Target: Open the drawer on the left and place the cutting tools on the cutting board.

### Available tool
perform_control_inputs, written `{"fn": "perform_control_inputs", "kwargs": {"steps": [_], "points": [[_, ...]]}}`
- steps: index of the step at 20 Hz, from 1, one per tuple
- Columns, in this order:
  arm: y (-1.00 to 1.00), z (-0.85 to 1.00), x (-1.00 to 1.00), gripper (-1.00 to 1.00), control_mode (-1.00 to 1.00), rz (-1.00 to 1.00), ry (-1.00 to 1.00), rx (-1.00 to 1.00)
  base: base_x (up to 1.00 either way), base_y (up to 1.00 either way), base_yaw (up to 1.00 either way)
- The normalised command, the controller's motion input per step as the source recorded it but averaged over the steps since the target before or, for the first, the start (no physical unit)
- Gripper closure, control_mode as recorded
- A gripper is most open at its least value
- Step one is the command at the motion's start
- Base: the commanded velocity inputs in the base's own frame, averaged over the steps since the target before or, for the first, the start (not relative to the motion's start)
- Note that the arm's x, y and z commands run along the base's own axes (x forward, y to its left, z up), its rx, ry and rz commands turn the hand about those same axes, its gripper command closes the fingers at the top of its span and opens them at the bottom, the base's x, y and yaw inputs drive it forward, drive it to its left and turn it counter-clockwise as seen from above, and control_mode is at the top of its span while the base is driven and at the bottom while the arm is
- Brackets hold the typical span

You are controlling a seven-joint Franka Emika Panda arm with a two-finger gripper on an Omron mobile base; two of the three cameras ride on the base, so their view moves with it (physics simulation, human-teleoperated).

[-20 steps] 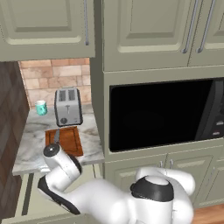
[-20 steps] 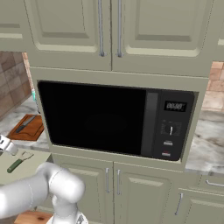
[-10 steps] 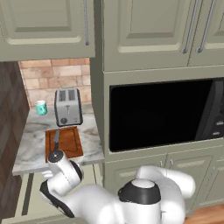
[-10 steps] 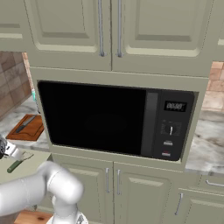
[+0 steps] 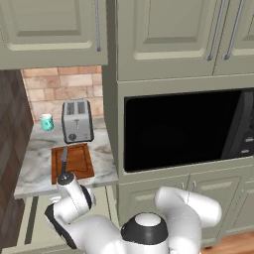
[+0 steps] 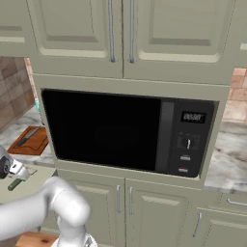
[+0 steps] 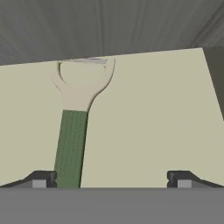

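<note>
The drawer (image 5: 31, 219) at the lower left stands pulled out, its beige floor (image 7: 153, 109) under my hand. On that floor lies a peeler (image 7: 72, 140) with a green handle and a pale Y-shaped head; its handle (image 6: 14, 184) also shows in the right base view. My gripper (image 7: 111, 180) hovers open just above it, and the handle runs past the left fingertip (image 7: 39, 179). The reddish-brown cutting board (image 5: 73, 162) sits on the counter above the drawer, with a dark-handled knife (image 5: 63, 158) lying on it. The board (image 6: 34, 140) also appears at the left of the right base view.
A silver toaster (image 5: 77, 121) stands behind the board, and a teal mug (image 5: 46, 121) sits by the brick wall. A black microwave (image 5: 188, 131) is built into the cabinets to the right. A dark side wall (image 5: 10, 149) bounds the counter on the left.
My arm has dipped lower and a little to the right, bringing the hand down into the open drawer. The jaws have stayed open, and the board and knife have not moved.
</note>
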Motion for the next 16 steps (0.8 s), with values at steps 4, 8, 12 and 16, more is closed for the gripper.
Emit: {"fn": "perform_control_inputs", "kwargs": {"steps": [4,8,12,16], "points": [[0.01,-0.28,0.07,-1.0,-1.0,0.0,0.02,0.0,0.0,0.0,0.0],[0.08,-0.23,0.07,-1.0,-1.0,0.0,0.0,0.0,0.0,0.0,0.0],[0.14,-0.18,0.08,-1.0,-1.0,0.0,0.0,0.0,0.0,0.0,0.0],[0.18,-0.17,0.09,-1.0,-1.0,0.0,0.0,0.0,0.0,0.0,0.0]]}}
